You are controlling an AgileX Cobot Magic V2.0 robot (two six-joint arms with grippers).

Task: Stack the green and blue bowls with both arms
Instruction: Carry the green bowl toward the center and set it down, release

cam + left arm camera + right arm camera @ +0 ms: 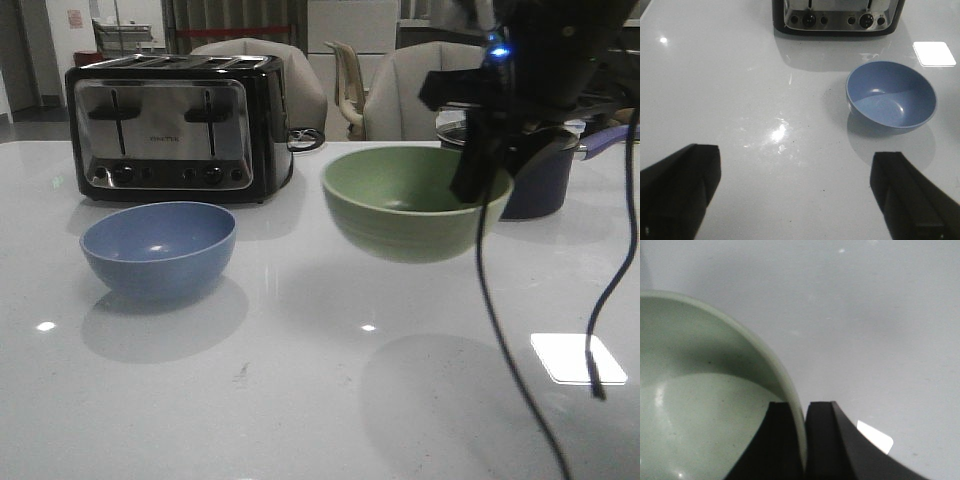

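I see the blue bowl (158, 249) resting on the table (300, 400) just in front of the toaster (175, 125), with my left gripper (795, 195) spread wide and empty nearby. Right of the toaster, my right gripper (805, 440) pinches the green bowl's (410, 200) rim, holding it above the table, with the saucepan (540, 170) just behind.

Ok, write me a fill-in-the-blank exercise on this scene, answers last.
1. The right gripper is shut on the rim of the pale matte ____ bowl.
2. That bowl hangs ____ the white table.
3. The left gripper is ____, holding nothing.
4. The dusty blue round bowl sits before the chrome ____.

Answers: green; above; open; toaster
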